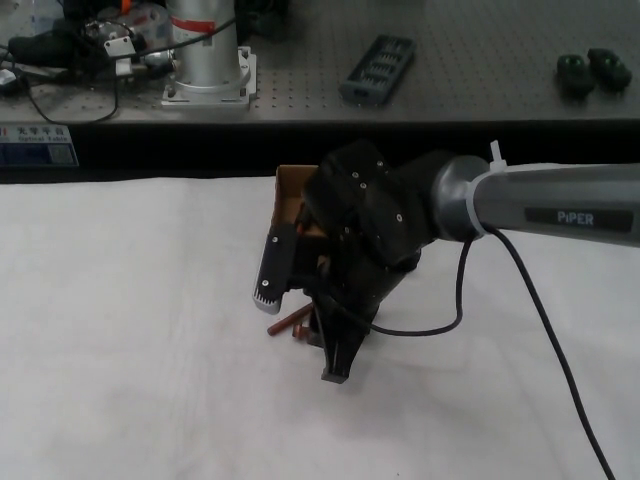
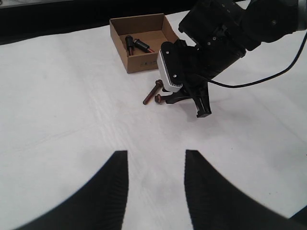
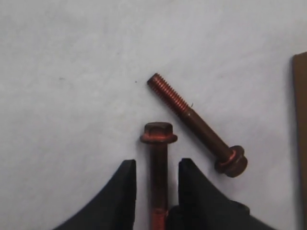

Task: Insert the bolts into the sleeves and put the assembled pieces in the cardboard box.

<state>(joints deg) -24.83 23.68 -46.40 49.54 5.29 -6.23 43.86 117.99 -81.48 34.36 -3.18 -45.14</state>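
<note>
Reddish-brown hex-flange metal bolt (image 3: 158,153) lies on white-covered tabletop (image 3: 72,72) between spread fingers of right tool (image 3: 158,165), gap either side. Second matching bolt (image 3: 196,124) just beside. Brown cardboard box (image 2: 144,61) near. Left tool (image 2: 156,154) spread, well apart.

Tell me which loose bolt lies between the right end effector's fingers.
The reddish-brown metal bolt whose shank lies inside the right end effector; the other reddish-brown bolt lies slanted outside it.
</note>
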